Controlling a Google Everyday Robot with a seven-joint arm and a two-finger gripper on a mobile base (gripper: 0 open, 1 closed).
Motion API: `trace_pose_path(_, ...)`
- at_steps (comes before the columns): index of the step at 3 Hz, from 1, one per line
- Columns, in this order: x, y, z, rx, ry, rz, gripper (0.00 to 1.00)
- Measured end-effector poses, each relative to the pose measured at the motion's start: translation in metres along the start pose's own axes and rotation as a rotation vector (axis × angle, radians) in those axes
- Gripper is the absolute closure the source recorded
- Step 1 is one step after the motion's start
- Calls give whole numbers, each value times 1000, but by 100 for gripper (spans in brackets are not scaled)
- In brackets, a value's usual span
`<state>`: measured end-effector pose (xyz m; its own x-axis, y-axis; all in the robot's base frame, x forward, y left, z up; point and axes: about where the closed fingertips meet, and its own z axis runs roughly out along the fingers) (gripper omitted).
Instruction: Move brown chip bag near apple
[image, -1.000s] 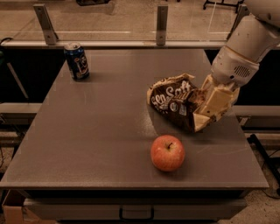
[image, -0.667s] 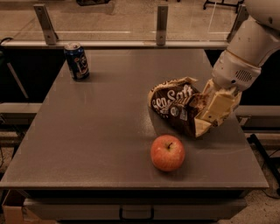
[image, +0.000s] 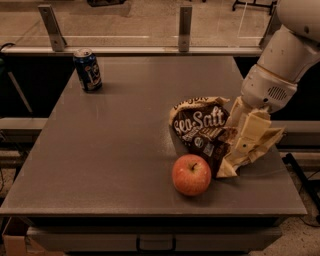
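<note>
The brown chip bag (image: 200, 128), crinkled with white "Sea Salt" lettering, lies on the grey table (image: 110, 150) right of centre. Its lower edge reaches the apple (image: 191, 175), which stands just in front of it near the table's front edge. My gripper (image: 246, 142) comes down from the upper right on a white arm. Its cream fingers (image: 250, 131) are opening at the bag's right end, whose tan edge sticks out around them.
A blue soda can (image: 88, 70) stands upright at the table's back left. A metal rail with two posts (image: 185, 22) runs behind the far edge. The table's right edge is close beside the gripper.
The gripper has drawn the chip bag forward toward the table's front, so the bag is now against the apple. The apple and the can have not moved.
</note>
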<state>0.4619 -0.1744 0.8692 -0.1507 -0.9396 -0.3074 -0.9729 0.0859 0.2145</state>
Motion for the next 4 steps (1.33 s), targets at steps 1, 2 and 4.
trace_pose_path(1, 0, -1, -2, 6, 13, -1, 0)
trace_pose_path(2, 4, -9, -21, 68, 42, -1, 0)
trace_pose_path(4, -63, -28, -181, 514, -74, -77, 0)
